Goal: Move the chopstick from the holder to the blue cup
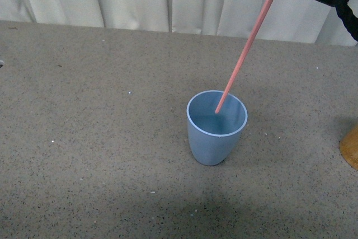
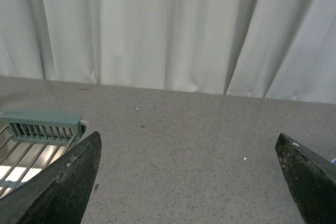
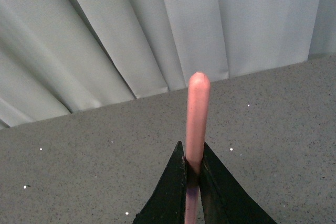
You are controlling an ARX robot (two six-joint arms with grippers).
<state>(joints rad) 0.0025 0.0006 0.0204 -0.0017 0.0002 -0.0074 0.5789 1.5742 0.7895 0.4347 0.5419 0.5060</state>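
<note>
Right claw (image 3: 193, 174) pinching chopstick (image 1: 246, 46), slanting, lower tip pointing into blue cup (image 1: 215, 138); left claw (image 2: 189, 182) spread.

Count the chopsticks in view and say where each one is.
1. The chopstick is pinched in the right hand, slanting down with its lower tip inside the blue cup. The holder is mostly out of frame, so more could be hidden there.
</note>
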